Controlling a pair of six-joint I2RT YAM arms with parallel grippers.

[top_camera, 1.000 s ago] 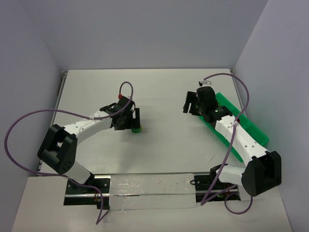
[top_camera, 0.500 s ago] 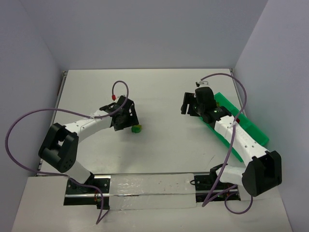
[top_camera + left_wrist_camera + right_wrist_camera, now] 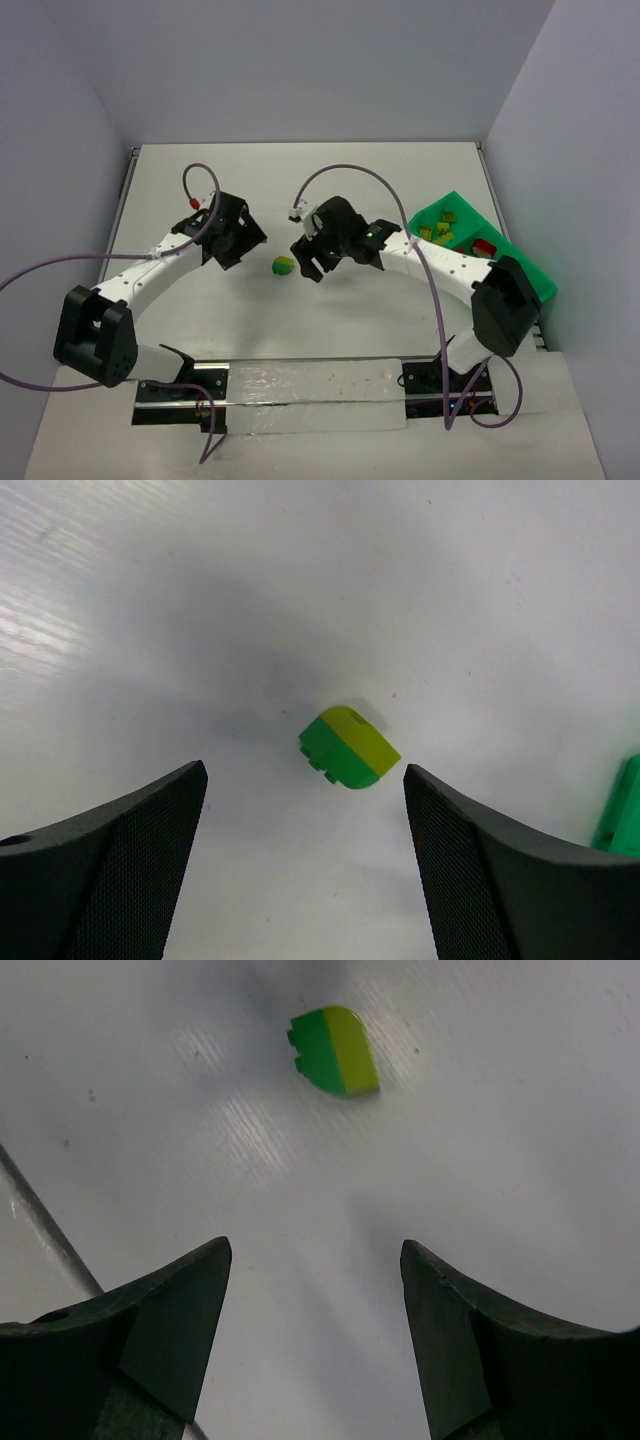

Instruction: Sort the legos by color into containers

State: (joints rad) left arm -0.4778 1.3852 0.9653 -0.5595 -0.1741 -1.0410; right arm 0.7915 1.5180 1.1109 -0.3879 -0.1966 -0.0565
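Little of the bright green rectangular plastic tray (image 3: 536, 281) can be read from the overhead view: the white forearm of the right arm crosses its near side, its dividing walls are hard to trace, and the small yellow pieces (image 3: 440, 233) and red piece (image 3: 485, 245) lying in it are too small to count or to place in a definite compartment. In the left wrist view only a sliver of the tray's wall shows, cut off by the right border of the picture. The fingertips of both grippers are partly lost against their dark bodies from above, and both wrist views crop the fingers at the bottom edge. A thin dark line runs across the lower left of the right wrist view; what it is cannot be told. One small two-colour plastic brick (image 3: 284, 265), half dark green and half yellow-green, lies on its side on the white tabletop (image 3: 340, 185), well apart from the tray. It sits between the left gripper (image 3: 243, 243) and the right gripper (image 3: 306, 258), nearer the right one and touching neither. Both grippers have their jaws spread wide with nothing between them, and each wrist view shows bare table between the fingers with the brick beyond the tips. Purple cables (image 3: 350, 172) loop above the arms, and nothing lies between either gripper and the brick
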